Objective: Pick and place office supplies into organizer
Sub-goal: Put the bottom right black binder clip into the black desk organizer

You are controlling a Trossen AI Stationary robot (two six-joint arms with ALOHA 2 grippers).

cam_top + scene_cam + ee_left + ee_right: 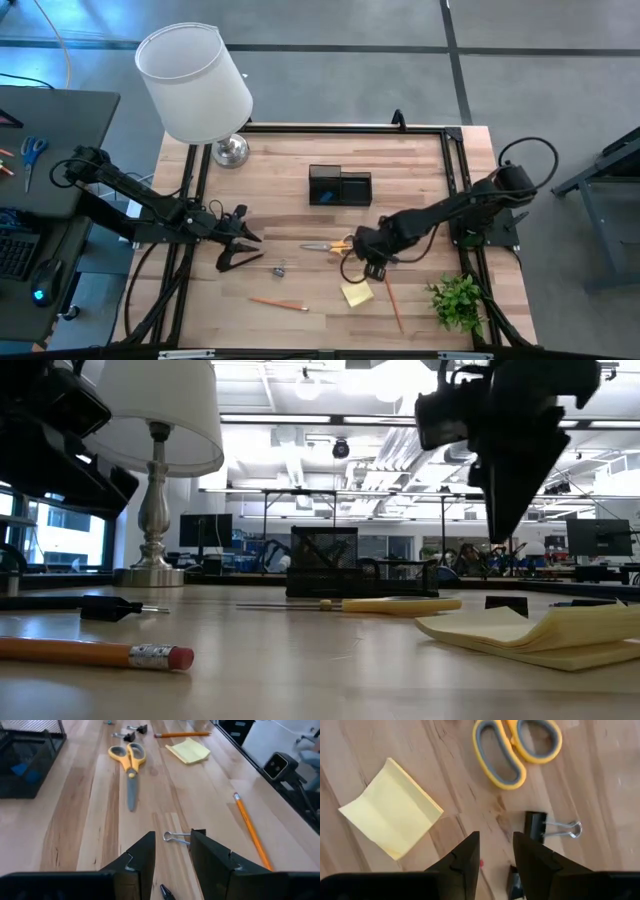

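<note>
The yellow-handled scissors (335, 245) lie flat at mid-table. My right gripper (496, 845) hovers open above the wood, pointing down, between the yellow sticky-note pad (390, 822), the scissors' handles (517, 750) and a black binder clip (540, 827). My left gripper (172, 842) is open and low over the table. Another binder clip (180, 837) lies just ahead of its fingertips. Orange pencils (278, 303) (393, 305) lie near the near edge. The black organizer (340, 186) stands toward the far side, with something blue inside (22, 769).
A white-shaded lamp (195, 85) stands at the far left corner and a small green plant (460, 300) at the near right corner. Bare wood lies between the scissors and the organizer. A second dark clip (515, 880) shows partly behind my right gripper's finger.
</note>
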